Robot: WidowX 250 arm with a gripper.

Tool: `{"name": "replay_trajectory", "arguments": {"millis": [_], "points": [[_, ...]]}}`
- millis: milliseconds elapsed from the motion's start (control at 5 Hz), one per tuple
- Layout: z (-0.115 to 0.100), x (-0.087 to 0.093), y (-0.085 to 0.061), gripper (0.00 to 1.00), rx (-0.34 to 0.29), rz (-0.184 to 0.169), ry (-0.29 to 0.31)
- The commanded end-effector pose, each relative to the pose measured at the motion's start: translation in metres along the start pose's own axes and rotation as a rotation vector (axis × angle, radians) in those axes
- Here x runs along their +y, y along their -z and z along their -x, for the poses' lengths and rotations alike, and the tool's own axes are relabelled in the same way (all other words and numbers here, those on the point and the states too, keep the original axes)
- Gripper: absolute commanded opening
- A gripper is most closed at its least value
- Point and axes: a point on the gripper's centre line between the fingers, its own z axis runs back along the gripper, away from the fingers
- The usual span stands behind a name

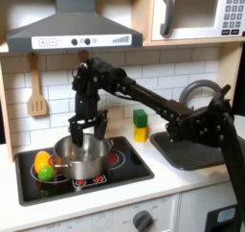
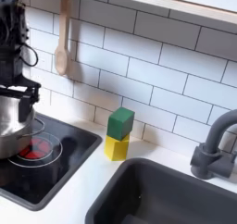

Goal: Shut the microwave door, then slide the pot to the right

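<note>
pot (image 1: 84, 157) shiny silver | microwave door (image 1: 191, 12) white-framed, light grey window | gripper (image 1: 86, 130) black | stovetop (image 2: 56, 168) black, red burner rings | blocks: green block (image 2: 120, 123) on yellow block (image 2: 116, 147) | wall tiles (image 2: 157, 75) white, grey grout | spoon (image 2: 61, 38) tan wood | sink (image 2: 176, 195) dark grey
</note>
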Motion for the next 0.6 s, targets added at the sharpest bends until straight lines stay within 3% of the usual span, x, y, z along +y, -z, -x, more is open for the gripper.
{"name": "replay_trajectory", "arguments": {"millis": [0,400], "points": [[-0.002,-0.001,-0.016,1.00,-0.027,0.022,-0.001],[-0.004,0.001,-0.033,1.00,-0.053,0.013,-0.007]]}}
